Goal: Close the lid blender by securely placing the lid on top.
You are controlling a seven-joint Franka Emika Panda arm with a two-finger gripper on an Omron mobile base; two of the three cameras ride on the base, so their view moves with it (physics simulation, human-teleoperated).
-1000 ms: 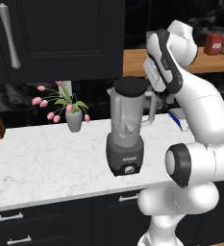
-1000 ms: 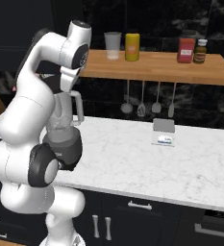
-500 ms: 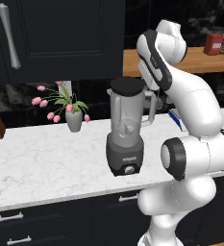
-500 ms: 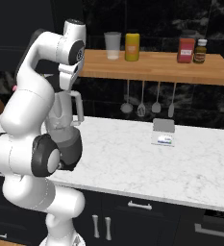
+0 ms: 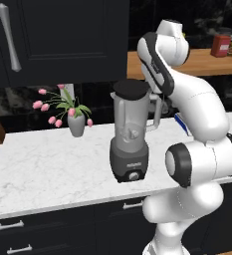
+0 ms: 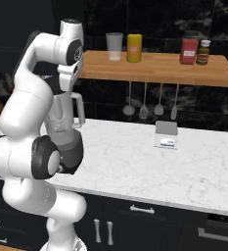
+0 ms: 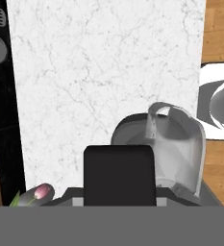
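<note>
Black lid [image 5: 131, 88] lies flat across the blender [image 5: 130, 137] jar's rim on the marble desk [image 5: 43, 164]. Fingers [image 7: 119, 180] pinch its tab from the jar's three o'clock, handle side; pressing straight down should seat it.
</note>
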